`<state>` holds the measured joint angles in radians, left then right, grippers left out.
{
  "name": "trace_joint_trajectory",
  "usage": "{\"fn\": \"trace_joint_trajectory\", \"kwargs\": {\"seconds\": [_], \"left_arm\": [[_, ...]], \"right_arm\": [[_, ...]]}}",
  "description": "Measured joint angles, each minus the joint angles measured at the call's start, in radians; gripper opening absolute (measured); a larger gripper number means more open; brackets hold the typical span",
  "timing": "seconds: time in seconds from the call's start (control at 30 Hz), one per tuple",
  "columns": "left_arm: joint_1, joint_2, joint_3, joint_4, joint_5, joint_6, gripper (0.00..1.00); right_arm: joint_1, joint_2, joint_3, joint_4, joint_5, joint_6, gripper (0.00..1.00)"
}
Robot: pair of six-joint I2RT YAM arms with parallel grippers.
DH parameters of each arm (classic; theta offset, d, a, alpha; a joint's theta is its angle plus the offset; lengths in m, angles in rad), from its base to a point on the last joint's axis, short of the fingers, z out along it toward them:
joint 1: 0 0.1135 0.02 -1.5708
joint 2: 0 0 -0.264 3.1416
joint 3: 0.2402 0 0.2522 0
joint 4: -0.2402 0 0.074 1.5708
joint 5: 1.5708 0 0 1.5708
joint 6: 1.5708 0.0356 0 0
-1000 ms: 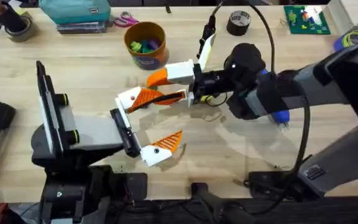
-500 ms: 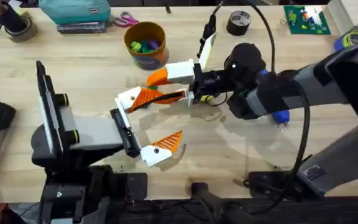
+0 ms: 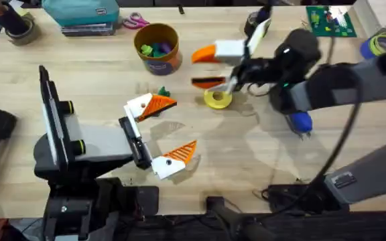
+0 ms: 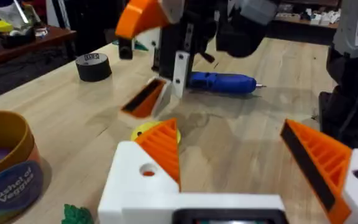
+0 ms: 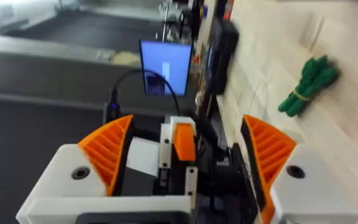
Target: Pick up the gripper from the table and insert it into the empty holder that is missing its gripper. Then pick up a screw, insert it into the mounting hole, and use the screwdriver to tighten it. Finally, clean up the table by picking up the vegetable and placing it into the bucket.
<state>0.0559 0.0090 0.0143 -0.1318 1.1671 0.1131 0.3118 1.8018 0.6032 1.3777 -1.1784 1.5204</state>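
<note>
Both holders on the left gripper (image 3: 158, 132) now carry orange pads, jaws spread, parked mid-table. The vegetable (image 3: 163, 92) lies just past it at 12 o'clock, the bucket (image 3: 157, 47) farther on. The right gripper (image 3: 211, 67), open and holding nothing, hovers at 2 o'clock over the yellow ring (image 3: 217, 99), probably clearing off for the screw step.

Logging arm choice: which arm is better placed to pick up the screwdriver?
Right, probably. The screwdriver lies right beside the right arm, whose right gripper is open; the left gripper sits farther off, across the table.
</note>
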Motion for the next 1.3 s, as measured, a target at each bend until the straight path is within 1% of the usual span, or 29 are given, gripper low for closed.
{"fn": "trace_joint_trajectory", "kwargs": {"seconds": [0.07,0.13,0.2,0.23,0.37,0.57,0.7,0.87,1.0,1.07,1.1,1.17,1.3], "left_arm": [[0.0,0.0,0.0,0.0,0.0,0.0,0.985],[0.0,0.0,0.0,0.0,0.0,0.0,0.985],[0.0,0.0,0.0,0.0,0.0,0.0,0.985],[0.0,0.0,0.0,0.0,0.0,0.0,0.985],[0.0,0.0,0.0,0.0,0.0,0.0,0.985],[0.0,0.0,0.0,0.0,0.0,0.0,0.985],[0.0,0.0,0.0,0.0,0.0,0.0,0.985],[0.0,0.0,0.0,0.0,0.0,0.0,0.985],[0.0,0.0,0.0,0.0,0.0,0.0,0.985],[0.0,0.0,0.0,0.0,0.0,0.0,0.985],[0.0,0.0,0.0,0.0,0.0,0.0,0.985],[0.0,0.0,0.0,0.0,0.0,0.0,0.985],[0.0,0.0,0.0,0.0,0.0,0.0,0.985]], "right_arm": [[-0.046,-0.048,0.0,-0.076,-0.012,-0.017,0.995],[-0.09,-0.105,0.0,-0.214,-0.02,-0.062,0.995],[-0.132,-0.169,0.0,-0.404,-0.024,-0.139,0.995],[-0.154,-0.204,0.001,-0.514,-0.024,-0.193,0.995],[-0.223,-0.327,0.013,-0.853,-0.028,-0.401,0.995],[-0.314,-0.489,0.08,-1.255,-0.027,-0.705,0.996],[-0.356,-0.547,0.162,-1.532,0.014,-0.888,0.996],[-0.359,-0.561,0.308,-1.904,0.174,-1.127,0.996],[-0.33,-0.561,0.458,-2.118,0.342,-1.282,0.996],[-0.304,-0.561,0.534,-2.197,0.436,-1.338,0.996],[-0.253,-0.561,0.634,-2.292,0.58,-1.402,0.996],[-0.214,-0.562,0.682,-2.333,0.669,-1.427,0.996],[-0.127,-0.563,0.742,-2.408,0.822,-1.462,0.997]]}}
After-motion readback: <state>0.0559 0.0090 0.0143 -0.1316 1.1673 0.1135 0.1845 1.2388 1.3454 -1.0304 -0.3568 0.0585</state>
